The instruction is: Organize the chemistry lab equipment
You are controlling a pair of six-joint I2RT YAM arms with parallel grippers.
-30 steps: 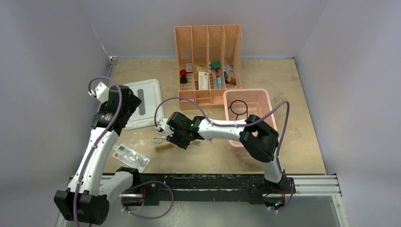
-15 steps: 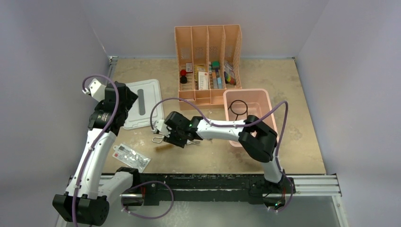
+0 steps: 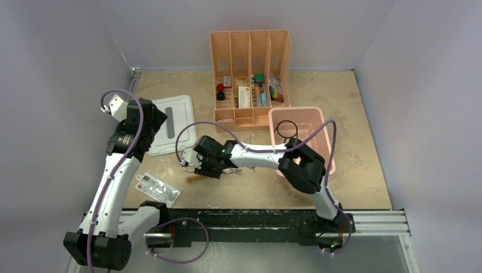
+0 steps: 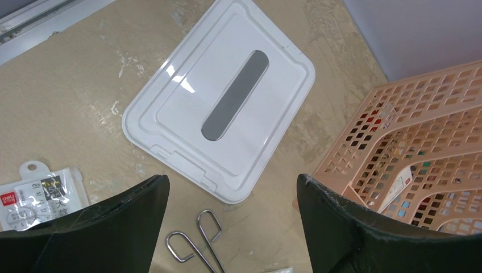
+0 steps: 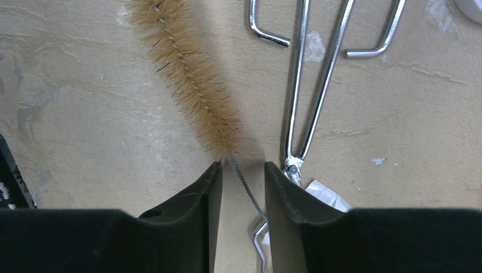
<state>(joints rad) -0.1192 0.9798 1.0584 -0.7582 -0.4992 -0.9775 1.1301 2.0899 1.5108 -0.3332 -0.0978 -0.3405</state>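
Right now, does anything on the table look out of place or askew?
Yes: the bristle brush and steel tongs lie loose on the table, outside the pink bin, and the white lid sits skewed beside the organizer.

tan-brown bristles on the brush (image 5: pixel 190 79); silver steel tongs (image 5: pixel 323 85) beside it; white lid (image 4: pixel 221 108) with grey centre stripe; peach perforated organizer (image 4: pixel 409 148); mottled beige table (image 5: pixel 85 114).

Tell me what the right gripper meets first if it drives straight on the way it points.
Probably the brush: its wire stem lies between the right gripper's jaws, bristles just ahead. The tongs sit just outside; depth is unclear.
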